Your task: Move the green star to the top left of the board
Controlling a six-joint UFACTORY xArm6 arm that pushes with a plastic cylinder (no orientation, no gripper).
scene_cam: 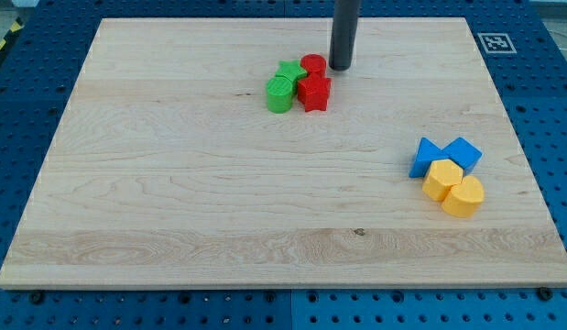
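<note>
Yellow blocks (453,187) nearest; green star (289,71) seemingly half-hidden, my tip (341,67) beside the red round block; no jaws.

1 view, high, angled down, whole board (173,220) framed

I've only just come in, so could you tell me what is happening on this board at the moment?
I am an arm with a rod, set to push the green star to the board's top left. My tip sits just to the view's right of a tight cluster: the green star, a green round block, a red round block and a red star. Two blue blocks and two yellow blocks lie apart at the view's right.
</note>
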